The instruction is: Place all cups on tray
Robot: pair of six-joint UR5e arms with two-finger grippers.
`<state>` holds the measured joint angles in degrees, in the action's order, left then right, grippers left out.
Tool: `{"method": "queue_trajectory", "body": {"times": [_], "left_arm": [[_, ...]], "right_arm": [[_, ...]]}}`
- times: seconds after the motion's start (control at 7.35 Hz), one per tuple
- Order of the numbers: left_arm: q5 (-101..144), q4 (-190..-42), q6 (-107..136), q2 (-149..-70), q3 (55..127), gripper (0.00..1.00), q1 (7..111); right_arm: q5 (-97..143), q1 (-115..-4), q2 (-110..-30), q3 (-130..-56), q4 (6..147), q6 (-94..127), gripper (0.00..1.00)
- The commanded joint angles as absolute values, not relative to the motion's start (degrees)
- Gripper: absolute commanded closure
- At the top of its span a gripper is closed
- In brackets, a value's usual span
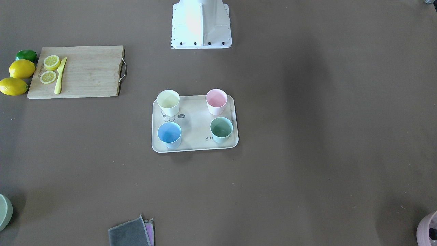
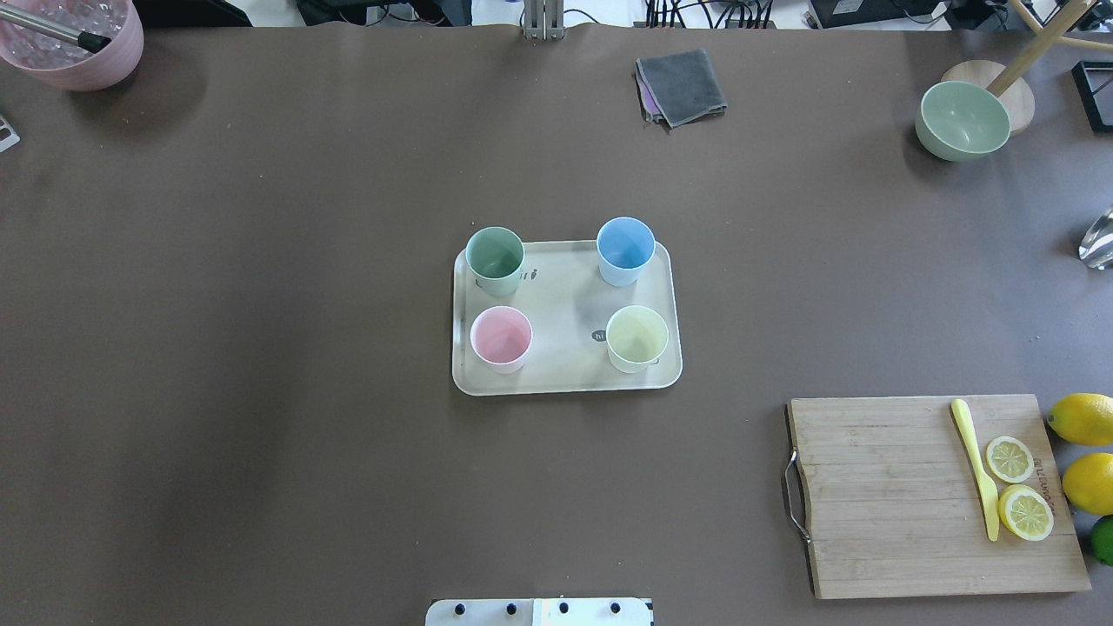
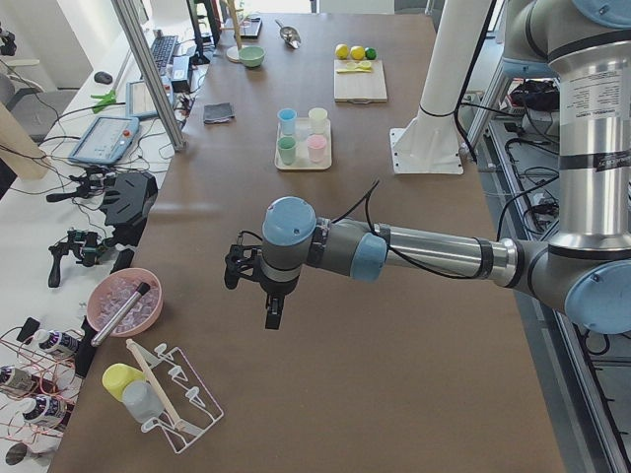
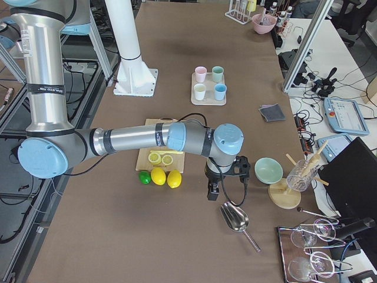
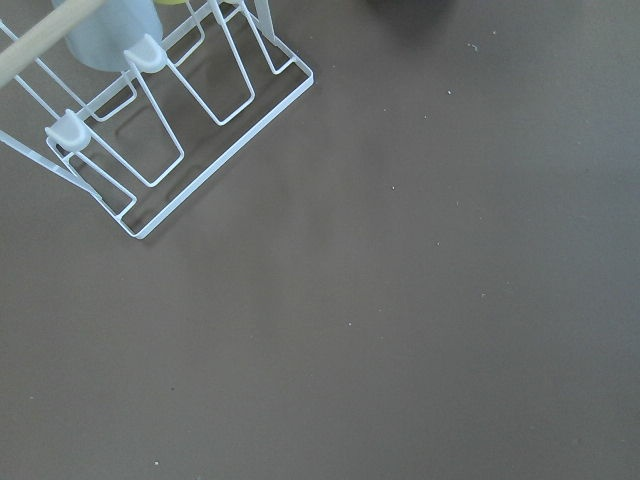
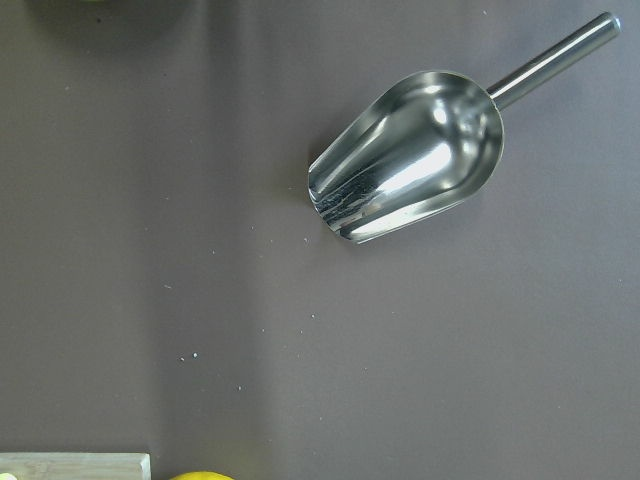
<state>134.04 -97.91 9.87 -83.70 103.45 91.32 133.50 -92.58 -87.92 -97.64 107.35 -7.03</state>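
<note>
The cream tray lies at the table's middle, also in the front view. All four cups stand upright on it, one near each corner: pale yellow, pink, light blue, mint green. My left gripper hangs over the table's left end, far from the tray. My right gripper hangs over the right end, beyond the lemons. Both show only in the side views, so I cannot tell whether they are open or shut.
A wooden cutting board with lemon slices and a yellow knife lies right of the tray, with whole lemons beside it. A sage bowl, mauve pot and grey cloth lie at the far edge. A metal scoop and a wire rack lie at the ends.
</note>
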Motion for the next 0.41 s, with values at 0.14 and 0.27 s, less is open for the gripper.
{"method": "queue_trajectory", "body": {"times": [0.14,0.27], "left_arm": [[134.0,-97.9,9.9,-83.8,103.4,0.02,91.3],[134.0,-97.9,9.9,-83.8,103.4,0.02,91.3]], "right_arm": [[133.6,-92.5,-87.9,-97.6,107.3,-7.2,0.00],[133.7,-92.5,-87.8,-97.8,107.3,-7.2,0.00]]}}
